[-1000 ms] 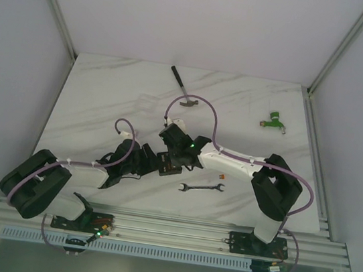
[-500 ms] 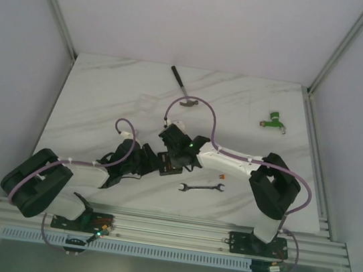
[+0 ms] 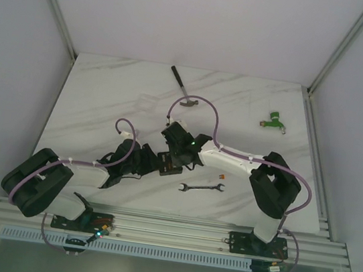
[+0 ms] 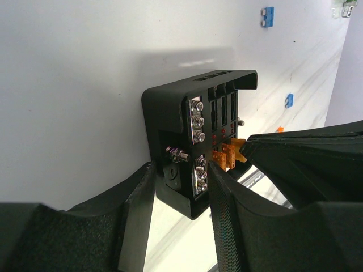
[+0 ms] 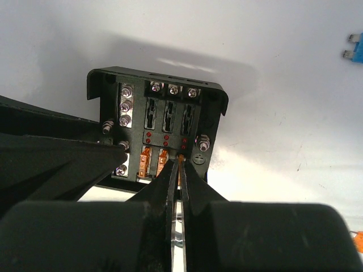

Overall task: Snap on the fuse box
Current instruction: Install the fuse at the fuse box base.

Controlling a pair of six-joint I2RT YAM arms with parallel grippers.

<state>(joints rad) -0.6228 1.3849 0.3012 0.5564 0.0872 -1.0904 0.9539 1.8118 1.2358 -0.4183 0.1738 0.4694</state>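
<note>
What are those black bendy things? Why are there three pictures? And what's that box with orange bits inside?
Those are two robot arms bolted to a table. One picture looks down from above. The other two come from small cameras on each arm's wrist, so you see the jaws close up. The left arm has its jaws squeezing a black fuse box from both sides to hold it. The right arm has its jaws closed tight, with the tips at the orange fuses inside the box. Lying on the table are a hammer, a wrench, a green object, a loose orange fuse and some blue fuses.
</note>
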